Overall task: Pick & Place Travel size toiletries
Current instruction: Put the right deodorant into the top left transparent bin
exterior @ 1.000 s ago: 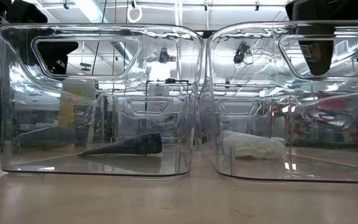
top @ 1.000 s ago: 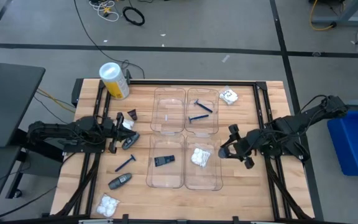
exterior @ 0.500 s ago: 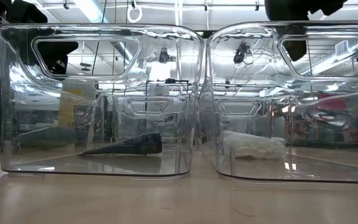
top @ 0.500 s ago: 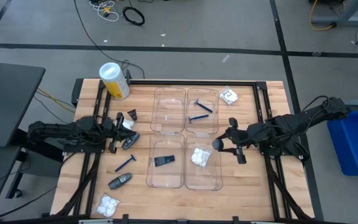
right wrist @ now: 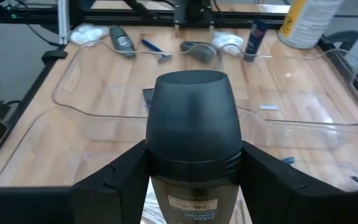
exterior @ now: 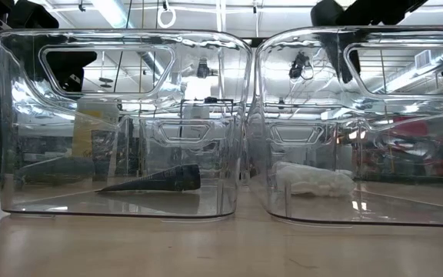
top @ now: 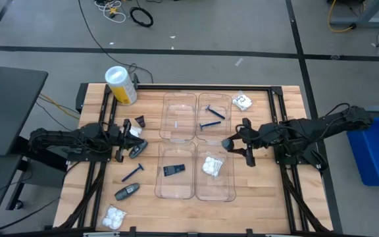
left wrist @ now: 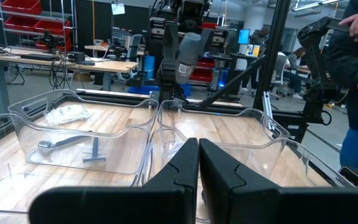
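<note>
Our right gripper (top: 231, 143) had moved in over the trays (top: 196, 145), fingers clamped on a grey tube (right wrist: 194, 121). Our left gripper (top: 131, 135) waited beside the tabletop items, fingers closed.

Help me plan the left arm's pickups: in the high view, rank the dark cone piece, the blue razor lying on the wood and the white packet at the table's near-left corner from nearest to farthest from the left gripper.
1. Dark cone piece, just beyond the left gripper.
2. Blue razor, on the near side, toward the trays.
3. White packet, at the near-left corner.
</note>
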You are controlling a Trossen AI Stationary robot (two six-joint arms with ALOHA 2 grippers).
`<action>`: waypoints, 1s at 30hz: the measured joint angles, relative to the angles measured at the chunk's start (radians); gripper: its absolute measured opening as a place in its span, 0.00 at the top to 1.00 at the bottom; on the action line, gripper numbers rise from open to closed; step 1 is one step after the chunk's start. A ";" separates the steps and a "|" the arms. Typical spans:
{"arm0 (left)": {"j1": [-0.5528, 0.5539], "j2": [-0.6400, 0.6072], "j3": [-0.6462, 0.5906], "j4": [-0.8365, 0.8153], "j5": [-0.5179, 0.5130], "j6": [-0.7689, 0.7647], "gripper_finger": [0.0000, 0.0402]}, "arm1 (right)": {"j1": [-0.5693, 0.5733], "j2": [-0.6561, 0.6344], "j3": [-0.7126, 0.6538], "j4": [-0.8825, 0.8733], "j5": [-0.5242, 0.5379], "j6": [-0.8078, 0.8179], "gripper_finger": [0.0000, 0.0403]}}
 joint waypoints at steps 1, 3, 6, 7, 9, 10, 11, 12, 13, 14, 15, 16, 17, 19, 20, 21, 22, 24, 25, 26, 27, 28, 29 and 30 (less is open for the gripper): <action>0.000 0.000 0.000 0.000 0.000 0.000 0.94 | -0.015 0.005 0.000 0.000 -0.007 -0.007 0.48; 0.000 0.000 0.000 0.000 0.000 0.000 0.94 | -0.056 0.021 0.011 -0.008 -0.028 -0.015 0.47; 0.000 0.000 0.000 0.000 0.000 0.000 0.94 | -0.122 0.057 0.048 -0.007 -0.047 -0.019 0.45; 0.000 0.000 0.000 0.000 0.000 0.000 0.94 | -0.143 0.072 0.062 -0.007 -0.047 -0.026 0.45; 0.000 0.000 0.000 0.000 0.000 0.000 0.94 | -0.185 0.106 0.092 -0.008 -0.047 -0.033 0.46; 0.000 0.000 0.000 0.000 0.000 0.000 0.94 | -0.204 0.123 0.108 -0.008 -0.048 -0.034 0.47; 0.000 0.000 0.000 0.000 0.000 0.000 0.94 | -0.226 0.144 0.127 -0.008 -0.047 -0.036 0.47; 0.000 0.000 0.000 0.000 0.000 0.000 0.94 | -0.245 0.163 0.143 -0.007 -0.047 -0.036 0.47; 0.000 0.000 0.000 0.000 0.000 0.000 0.94 | -0.264 0.185 0.161 -0.007 -0.047 -0.042 0.47; 0.000 0.000 0.000 0.000 0.000 0.000 0.94 | -0.281 0.209 0.179 -0.008 -0.047 -0.047 0.47; 0.000 0.000 0.000 0.000 0.000 0.000 0.94 | -0.298 0.232 0.198 -0.009 -0.047 -0.053 0.47; 0.000 0.000 0.000 0.000 0.000 0.000 0.94 | -0.316 0.256 0.218 -0.009 -0.047 -0.057 0.46; 0.000 0.000 0.000 0.000 0.000 0.000 0.94 | -0.333 0.280 0.240 -0.009 -0.048 -0.059 0.45; 0.000 0.000 0.000 0.000 0.000 0.000 0.94 | -0.364 0.327 0.283 -0.008 -0.048 -0.059 0.45; 0.000 0.000 0.000 0.000 0.000 0.000 0.94 | -0.378 0.351 0.304 -0.007 -0.048 -0.059 0.45; 0.000 0.000 0.000 0.000 0.000 0.000 0.94 | -0.391 0.373 0.324 -0.008 -0.048 -0.059 0.45; 0.000 0.000 0.000 0.000 0.000 0.000 0.94 | -0.404 0.396 0.345 -0.010 -0.048 -0.059 0.46; 0.000 0.000 0.000 0.000 0.000 0.000 0.94 | -0.424 0.442 0.388 -0.007 -0.048 -0.059 0.47; 0.000 0.000 0.000 0.000 0.000 0.000 0.94 | -0.433 0.464 0.408 -0.009 -0.047 -0.059 0.47; 0.000 0.000 0.000 0.000 0.000 0.000 0.94 | -0.440 0.489 0.430 -0.007 -0.047 -0.059 0.47; 0.000 0.000 0.000 0.000 0.000 0.000 0.94 | -0.447 0.513 0.450 -0.005 -0.048 -0.059 0.47; 0.000 0.000 0.000 0.000 0.000 0.000 0.94 | -0.452 0.534 0.467 -0.006 -0.051 -0.059 0.46; 0.000 0.000 0.000 0.000 0.000 0.000 0.94 | -0.457 0.556 0.483 -0.006 -0.055 -0.059 0.45; 0.000 0.000 0.000 0.000 0.000 0.000 0.94 | -0.460 0.577 0.502 -0.003 -0.057 -0.059 0.45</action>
